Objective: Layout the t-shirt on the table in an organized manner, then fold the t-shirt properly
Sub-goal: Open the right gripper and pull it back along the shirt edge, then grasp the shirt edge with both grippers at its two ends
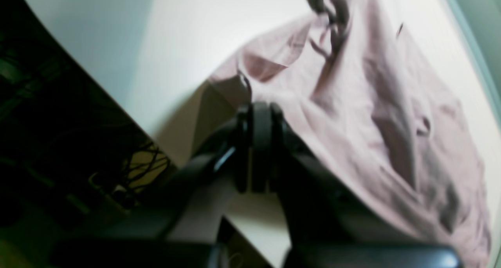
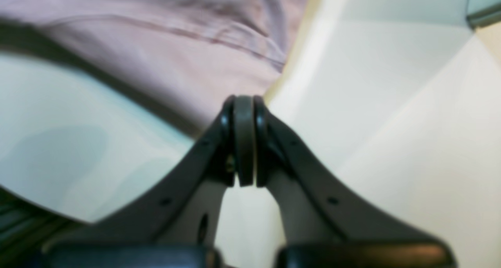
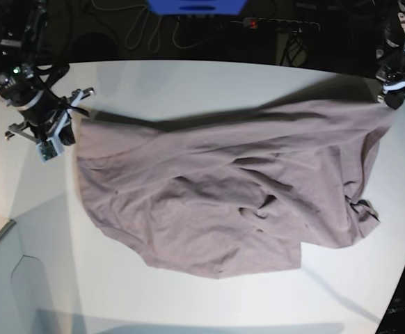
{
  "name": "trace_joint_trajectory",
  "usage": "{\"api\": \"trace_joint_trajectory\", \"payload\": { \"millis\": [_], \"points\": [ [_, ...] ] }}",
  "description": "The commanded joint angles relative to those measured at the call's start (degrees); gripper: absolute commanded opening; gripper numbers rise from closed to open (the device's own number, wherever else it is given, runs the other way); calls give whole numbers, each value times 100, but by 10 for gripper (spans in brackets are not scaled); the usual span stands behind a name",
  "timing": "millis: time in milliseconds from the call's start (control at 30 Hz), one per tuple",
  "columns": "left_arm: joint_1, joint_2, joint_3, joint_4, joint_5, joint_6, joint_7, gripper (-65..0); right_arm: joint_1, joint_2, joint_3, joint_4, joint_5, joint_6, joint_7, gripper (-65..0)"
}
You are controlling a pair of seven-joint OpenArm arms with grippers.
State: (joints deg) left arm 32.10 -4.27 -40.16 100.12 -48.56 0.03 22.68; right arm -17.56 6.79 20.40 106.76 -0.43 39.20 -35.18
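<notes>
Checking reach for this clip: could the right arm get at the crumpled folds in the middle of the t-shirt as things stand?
Probably not yet: the right gripper is shut on the t-shirt at its corner, so it must let go first. Nothing lies between it and the folds.

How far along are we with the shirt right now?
Early, layout stage. The t-shirt is mostly spread over the table but is wrinkled mid-body. In hand: the right gripper and the left gripper each pinch an opposite far corner, stretching it. Left: flattening and every fold.

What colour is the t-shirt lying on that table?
A plain mauve-grey, no pattern. The t-shirt shows best in the base view.
</notes>
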Motion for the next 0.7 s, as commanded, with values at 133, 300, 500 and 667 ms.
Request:
{"api": "trace_joint_trajectory", "payload": {
  "millis": [133, 300, 500, 667],
  "points": [
    [47, -25, -331, 112, -63, -43, -118, -650, -543, 55, 215, 484, 73, 80, 146, -650],
    [-5, -17, -305, -249, -63, -43, -118, -649, -692, -59, 127, 273, 47, 80, 102, -650],
    [-137, -8, -305, -794, -46, -403, -118, -649, -551, 64, -23, -17, 47, 80, 94, -631],
    [-164, -52, -305, -1216, -10, -1168, -118, -649, -156, 82, -32, -553, 47, 80, 85, -463]
  ]
}}
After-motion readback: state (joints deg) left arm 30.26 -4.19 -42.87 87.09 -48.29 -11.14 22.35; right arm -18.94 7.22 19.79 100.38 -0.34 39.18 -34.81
